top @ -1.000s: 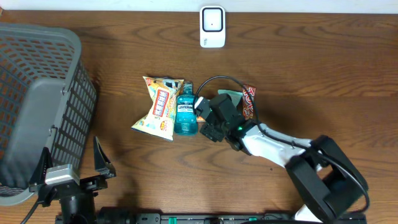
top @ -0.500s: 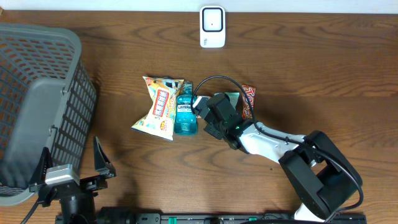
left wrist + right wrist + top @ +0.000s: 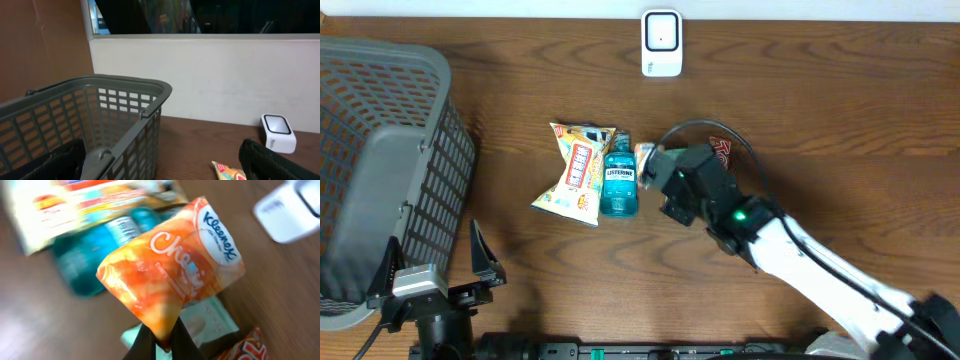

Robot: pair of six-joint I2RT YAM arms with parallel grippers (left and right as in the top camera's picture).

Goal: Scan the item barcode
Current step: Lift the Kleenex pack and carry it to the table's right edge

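While stretched across the table (image 3: 840, 100), right gripper (image 3: 162, 339) clamps Kleenex pack (image 3: 175, 275), seemingly lifted; left gripper (image 3: 435, 263) wide open

left arm (image 3: 432, 318) raised, pulled back | left fingers (image 3: 484, 262) spread wide | right arm (image 3: 798, 262) stretched forward | right fingers (image 3: 148, 342) pinched shut

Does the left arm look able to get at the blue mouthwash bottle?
Probably yes. The left gripper is open, with the snack bag between it and the mouthwash bottle. The snack bag crowds the bottle's left side, and the right gripper, shut on a tissue pack, sits close on its right.
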